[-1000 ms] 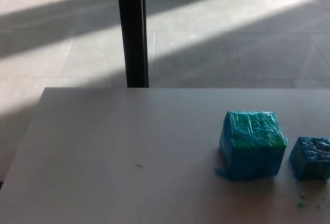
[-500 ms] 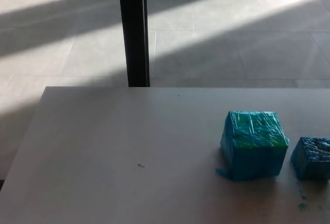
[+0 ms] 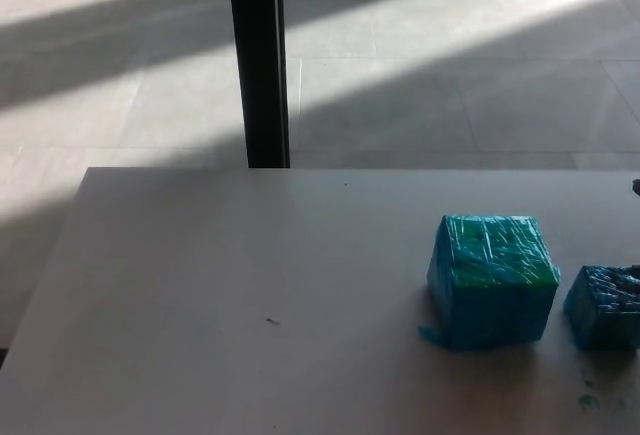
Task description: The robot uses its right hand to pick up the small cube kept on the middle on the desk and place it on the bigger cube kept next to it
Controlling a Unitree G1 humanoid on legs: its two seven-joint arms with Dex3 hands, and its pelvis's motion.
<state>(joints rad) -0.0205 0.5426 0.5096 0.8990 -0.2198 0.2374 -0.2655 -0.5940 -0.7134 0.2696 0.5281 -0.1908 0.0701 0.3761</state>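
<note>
The bigger cube [image 3: 492, 280], wrapped in blue-green tape, stands on the grey desk [image 3: 220, 295] right of the middle. The small cube [image 3: 604, 306], in the same blue wrap, sits just to its right and is cut off by the picture's right edge. A narrow gap separates the two cubes. A small dark tip [image 3: 636, 187] pokes in at the right edge, above and behind the small cube. It looks like part of my right hand, but too little shows to tell its state. My left hand does not show.
A black vertical post [image 3: 258, 60] stands behind the desk's far edge, on a tiled floor with bands of sunlight. Small green specks [image 3: 588, 400] mark the desk in front of the small cube. A tiny dark mark [image 3: 271, 321] lies left of the middle.
A small dark tip has come in at the right edge. The cubes have not moved on the desk; the camera shifted very slightly.
</note>
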